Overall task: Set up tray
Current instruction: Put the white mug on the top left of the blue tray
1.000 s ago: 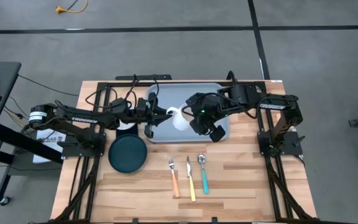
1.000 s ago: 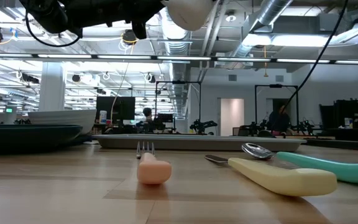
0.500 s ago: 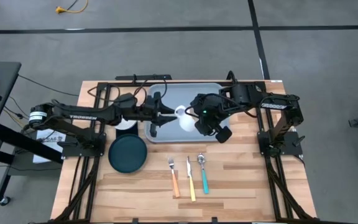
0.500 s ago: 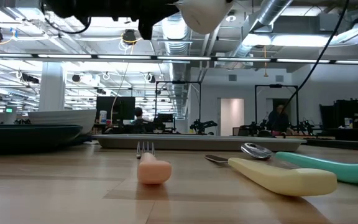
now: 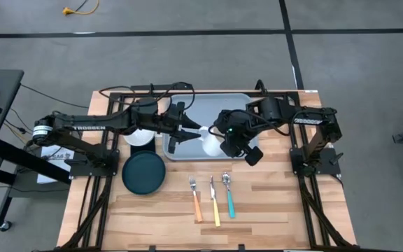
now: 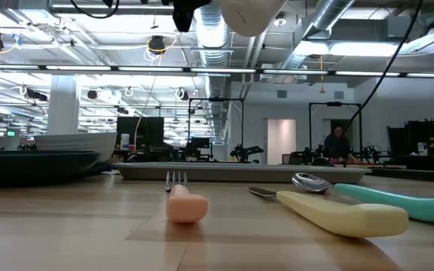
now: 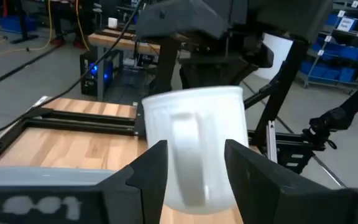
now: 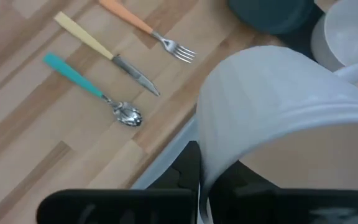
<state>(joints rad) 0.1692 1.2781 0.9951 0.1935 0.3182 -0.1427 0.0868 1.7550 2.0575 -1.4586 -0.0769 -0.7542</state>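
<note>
A white mug (image 5: 210,142) is held in the air between the two arms, above the near edge of the tray (image 5: 247,106). The tray, a flat grey-blue rectangle with a low rim, lies at the far middle of the wooden worktop (image 5: 271,203), and no loose item can be made out lying in it.

The right gripper (image 5: 224,142) is seen over the tray's near right part, with its jaws closed on the mug's wall; in the right wrist view the mug (image 8: 291,118) fills the frame directly over the dark fingers (image 8: 188,168). The left gripper (image 5: 187,129) reaches in from the left, and its jaws are spread to either side of the mug's handle (image 7: 188,149); whether the fingers (image 7: 148,171) press on the handle cannot be told. In the low view the mug (image 6: 251,13) hangs at the top of the frame, well above the worktop.

Near the tray's left end a white bowl (image 5: 141,137) is partly hidden beneath the left arm. A dark teal plate (image 5: 144,173) lies just in front of the bowl. In front of the tray, three pieces of cutlery lie side by side, well apart from the plate: an orange-handled fork (image 5: 195,197), a yellow-handled knife (image 5: 215,201) and a teal-handled spoon (image 5: 229,195). Nothing rests on the plate.
</note>
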